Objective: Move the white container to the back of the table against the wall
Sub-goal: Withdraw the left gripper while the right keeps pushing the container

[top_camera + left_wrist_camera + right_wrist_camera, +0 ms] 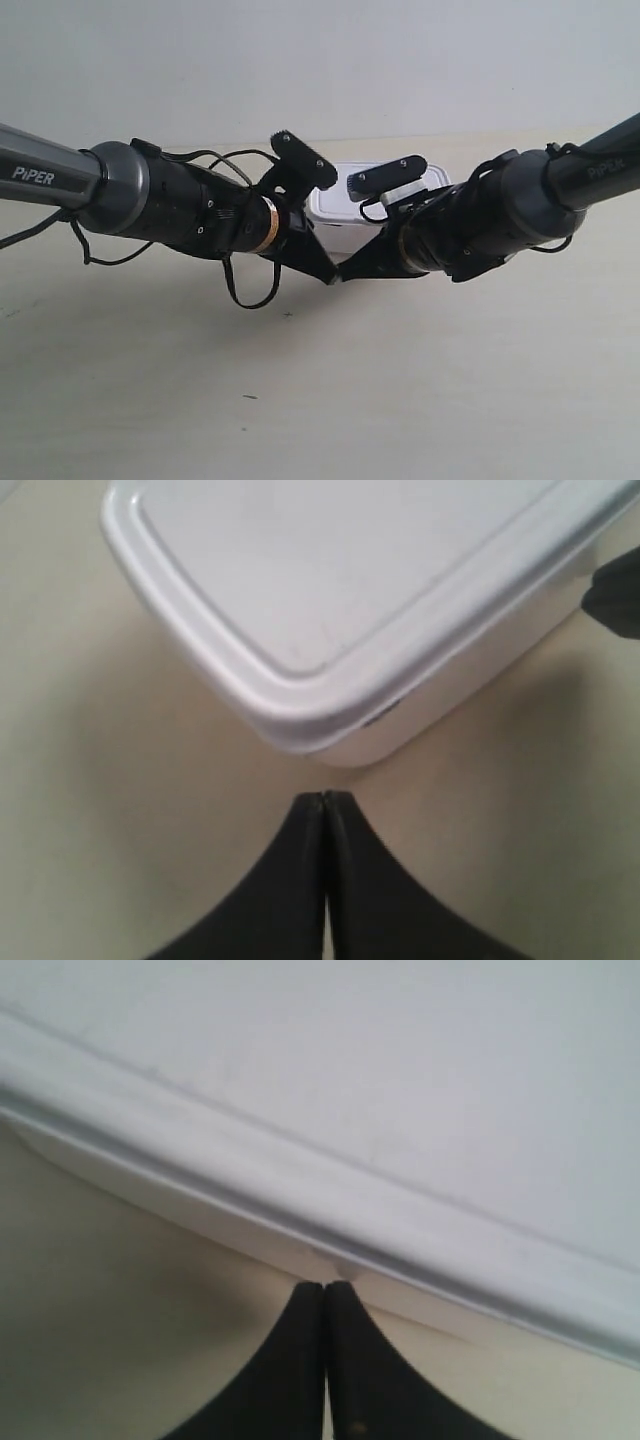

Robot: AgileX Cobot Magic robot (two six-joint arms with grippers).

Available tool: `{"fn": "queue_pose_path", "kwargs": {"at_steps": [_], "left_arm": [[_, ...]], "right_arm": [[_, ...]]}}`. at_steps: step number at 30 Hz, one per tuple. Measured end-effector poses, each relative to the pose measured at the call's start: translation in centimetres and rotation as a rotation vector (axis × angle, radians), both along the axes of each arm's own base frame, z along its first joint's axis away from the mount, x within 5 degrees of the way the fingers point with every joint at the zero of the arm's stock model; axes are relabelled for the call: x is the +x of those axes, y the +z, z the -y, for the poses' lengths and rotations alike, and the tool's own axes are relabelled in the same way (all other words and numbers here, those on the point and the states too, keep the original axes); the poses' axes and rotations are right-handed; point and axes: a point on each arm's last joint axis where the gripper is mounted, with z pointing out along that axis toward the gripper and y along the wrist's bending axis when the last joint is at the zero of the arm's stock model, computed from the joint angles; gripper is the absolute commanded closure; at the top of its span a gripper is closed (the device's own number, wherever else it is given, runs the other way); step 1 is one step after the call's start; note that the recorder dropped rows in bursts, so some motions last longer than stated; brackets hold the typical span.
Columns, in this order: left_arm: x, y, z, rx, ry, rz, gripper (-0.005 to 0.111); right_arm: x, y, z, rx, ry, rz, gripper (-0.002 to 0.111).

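Note:
The white container [338,212] stands on the cream table [320,400], a little in front of the pale wall [320,60], and both arms partly hide it. The arm at the exterior view's left ends in a shut gripper [328,275] at the box's front. The other arm's shut gripper [346,277] meets it there. In the left wrist view, my left gripper [323,796] is shut and empty, a short gap from a rounded corner of the container [340,570]. My right gripper [325,1286] is shut too, with its tips against the container [400,1080] side wall just under the lid rim.
Loose black cables [250,290] hang under the arm at the exterior view's left. A dark part [615,595], probably the other gripper, shows beside the box in the left wrist view. Tiny dark specks [288,315] mark the table in front.

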Motion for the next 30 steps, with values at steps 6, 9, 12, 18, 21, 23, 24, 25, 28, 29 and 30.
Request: {"fn": "queue_pose_path", "kwargs": {"at_steps": [6,9,12,18,21,23,24,25,28,29,30], "left_arm": [[0.2,0.0,-0.5,0.034,0.034,0.016,0.107],[0.3,0.1,-0.8,0.059,0.06,0.027,0.107],[0.4,0.2,-1.1,0.073,0.089,0.037,0.107],[-0.5,2.2,-1.7,0.017,0.144,0.033,0.107],[-1.4,3.1,-2.1,-0.025,0.185,0.014,0.107],[-2.2,3.8,-2.6,-0.057,0.216,0.0,0.107],[-2.7,4.1,-2.9,-0.073,0.234,-0.011,0.107],[-3.2,4.4,-3.1,-0.088,0.25,-0.022,0.107],[-5.3,5.0,-4.2,-0.116,0.289,-0.054,0.107],[-6.1,5.3,-4.6,-0.128,0.297,-0.064,0.107],[-6.9,5.5,-4.9,-0.142,0.3,-0.073,0.107]], "right_arm": [[1.3,0.8,-0.8,0.011,0.021,0.038,0.108],[1.8,0.9,-1.2,0.018,0.031,0.048,0.108],[2.3,0.8,-1.5,0.006,0.051,0.057,0.108],[3.2,0.1,-1.6,-0.035,0.092,0.063,0.108],[3.9,0.1,-0.9,-0.041,0.081,0.068,0.108],[4.4,0.3,-0.2,-0.048,0.074,0.074,0.108],[4.7,0.4,0.2,-0.052,0.068,0.078,0.108],[4.8,0.4,0.5,-0.055,0.063,0.078,0.108],[5.4,0.5,1.6,-0.062,0.05,0.08,0.108],[5.5,0.5,1.8,-0.061,0.049,0.08,0.108],[5.7,0.5,1.9,-0.059,0.05,0.081,0.108]]}}
